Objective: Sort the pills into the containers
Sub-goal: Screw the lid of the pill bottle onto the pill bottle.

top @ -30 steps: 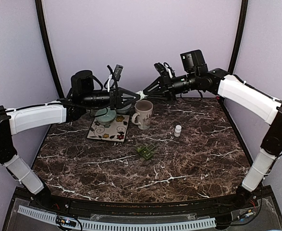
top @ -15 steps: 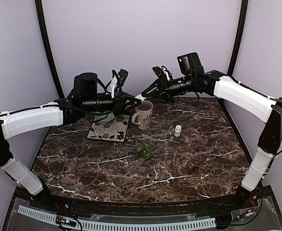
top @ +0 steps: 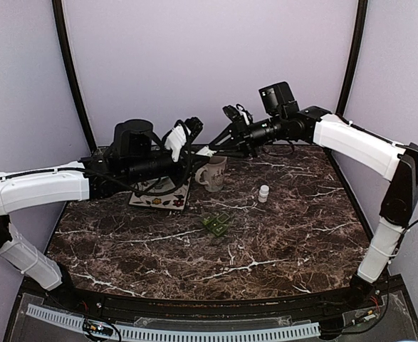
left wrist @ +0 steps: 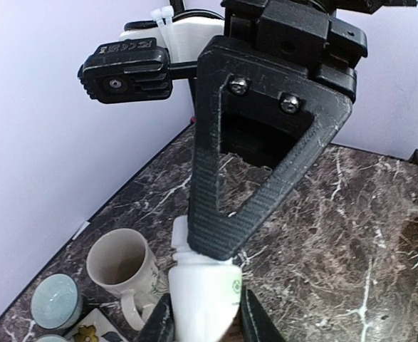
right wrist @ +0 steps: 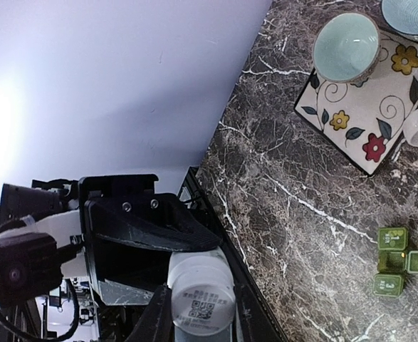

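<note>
1. Your left gripper (left wrist: 201, 326) pinches the body of the white pill bottle (left wrist: 207, 288), with a finger pressed against each side.
2. Your right gripper (right wrist: 200, 322) is clamped on the bottle's other end, the one with the printed code label. The bottle spans between the two tools.
3. From overhead, the bottle is held up off the table (top: 294, 235), roughly over the mug (top: 212, 172).
4. The green pill organiser (top: 216, 224) lies on the table nearer the arm bases, well apart from both grippers. A small white container (top: 264, 193) stands right of the mug.
</note>
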Controlling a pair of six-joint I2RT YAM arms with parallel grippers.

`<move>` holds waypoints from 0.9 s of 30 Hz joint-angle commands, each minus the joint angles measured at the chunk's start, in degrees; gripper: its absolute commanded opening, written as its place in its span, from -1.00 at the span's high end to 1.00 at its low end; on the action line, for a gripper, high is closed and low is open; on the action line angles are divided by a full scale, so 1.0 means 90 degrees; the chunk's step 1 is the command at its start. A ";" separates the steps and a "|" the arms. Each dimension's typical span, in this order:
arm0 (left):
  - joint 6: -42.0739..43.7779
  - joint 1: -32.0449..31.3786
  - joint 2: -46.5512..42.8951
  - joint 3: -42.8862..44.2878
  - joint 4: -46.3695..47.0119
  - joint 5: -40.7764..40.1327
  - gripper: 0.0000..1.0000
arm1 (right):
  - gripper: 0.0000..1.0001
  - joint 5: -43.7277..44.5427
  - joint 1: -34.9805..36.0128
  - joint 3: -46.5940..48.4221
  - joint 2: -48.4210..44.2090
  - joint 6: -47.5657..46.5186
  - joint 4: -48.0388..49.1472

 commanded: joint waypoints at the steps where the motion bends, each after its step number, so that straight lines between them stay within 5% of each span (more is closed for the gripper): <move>1: 0.0968 -0.0788 -0.0144 -0.0045 0.1758 -0.0395 1.00 | 1.00 -0.0168 0.0373 -0.0157 0.0413 0.0033 0.0165; 15: 0.3619 -0.1739 0.0608 -0.0456 0.4423 -0.3024 1.00 | 1.00 -0.0092 0.0263 0.0022 0.0688 -0.0078 -0.0106; 22: 0.3200 -0.1711 0.0406 -0.0554 0.4298 -0.3028 1.00 | 0.98 0.0088 0.0254 0.0166 0.0655 -0.0219 -0.0275; 27: 0.2540 -0.1491 0.0159 -0.0582 0.3818 -0.2881 1.00 | 0.62 0.0244 0.0239 0.0257 0.0566 -0.0372 -0.0419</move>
